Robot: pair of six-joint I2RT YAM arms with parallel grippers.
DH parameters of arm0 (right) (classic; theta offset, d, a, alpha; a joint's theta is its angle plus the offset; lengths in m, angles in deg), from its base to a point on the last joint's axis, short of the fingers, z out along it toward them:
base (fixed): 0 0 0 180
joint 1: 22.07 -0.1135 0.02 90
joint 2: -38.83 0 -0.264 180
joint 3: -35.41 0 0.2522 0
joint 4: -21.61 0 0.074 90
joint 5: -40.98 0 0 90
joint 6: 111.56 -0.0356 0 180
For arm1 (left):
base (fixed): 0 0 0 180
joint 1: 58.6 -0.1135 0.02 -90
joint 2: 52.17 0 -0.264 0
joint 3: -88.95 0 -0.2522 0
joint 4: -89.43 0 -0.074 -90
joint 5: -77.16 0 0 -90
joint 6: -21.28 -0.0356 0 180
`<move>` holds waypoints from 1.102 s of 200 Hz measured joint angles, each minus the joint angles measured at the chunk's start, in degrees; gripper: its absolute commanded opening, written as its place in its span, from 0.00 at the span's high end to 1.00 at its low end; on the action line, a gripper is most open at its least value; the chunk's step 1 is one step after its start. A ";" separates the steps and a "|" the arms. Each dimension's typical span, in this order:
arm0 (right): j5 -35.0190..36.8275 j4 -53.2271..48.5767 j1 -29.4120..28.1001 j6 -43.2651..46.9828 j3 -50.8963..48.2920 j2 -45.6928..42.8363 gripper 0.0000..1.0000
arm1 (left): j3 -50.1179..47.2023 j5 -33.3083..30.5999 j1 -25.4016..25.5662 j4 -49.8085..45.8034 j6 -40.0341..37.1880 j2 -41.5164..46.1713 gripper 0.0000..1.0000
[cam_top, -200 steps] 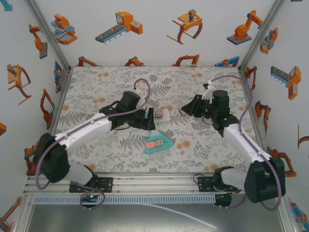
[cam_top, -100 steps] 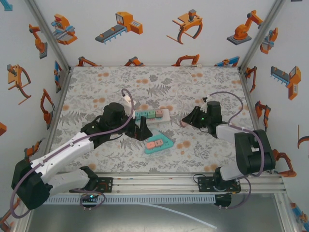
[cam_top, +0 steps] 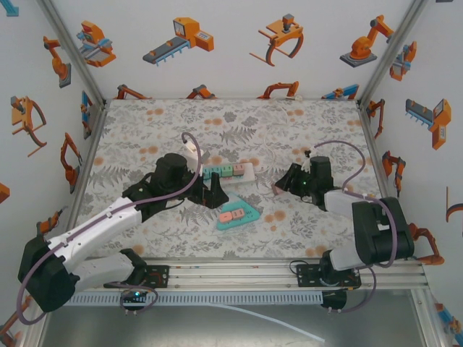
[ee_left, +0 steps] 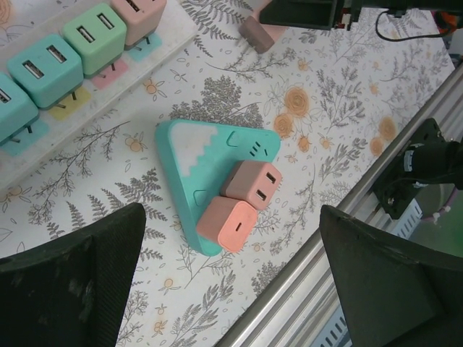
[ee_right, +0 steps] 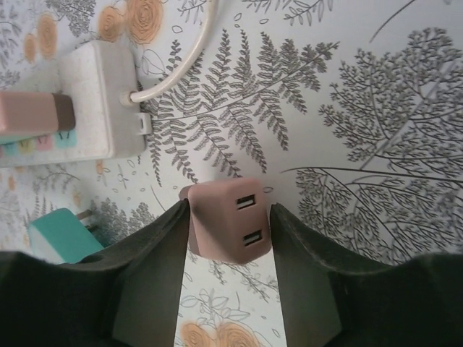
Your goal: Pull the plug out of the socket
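A dusty-pink two-port plug (ee_right: 230, 220) sits between my right gripper's (ee_right: 230, 210) fingers, which are opening around it, low over the floral mat. It is free of the white power strip (ee_right: 98, 94), which lies to its left. In the top view the right gripper (cam_top: 281, 185) is letting go of the plug (cam_top: 275, 187) just right of the strip (cam_top: 249, 172). My left gripper (ee_left: 231, 289) stands wide open and holds nothing, hovering over a teal triangular socket (ee_left: 192, 155) that carries two pink plugs (ee_left: 239, 210). From above, the left gripper (cam_top: 214, 192) is just near of the strip.
The strip (ee_left: 145, 69) still holds teal, green and pink plugs (ee_left: 90, 27) in a row. Its white cable (ee_right: 184, 69) curves away over the mat. The metal rail (ee_left: 347, 217) of the near table edge lies close to the teal socket (cam_top: 237, 215).
The left gripper drew back from the strip toward the near left. The right gripper came down to the mat right of the strip with the pink plug, and has hardly moved since.
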 measured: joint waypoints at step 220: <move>-18.75 -32.63 -34.32 82.95 18.40 -4.50 0.51 | -2.43 -10.86 -2.64 -1.55 10.29 0.61 0.01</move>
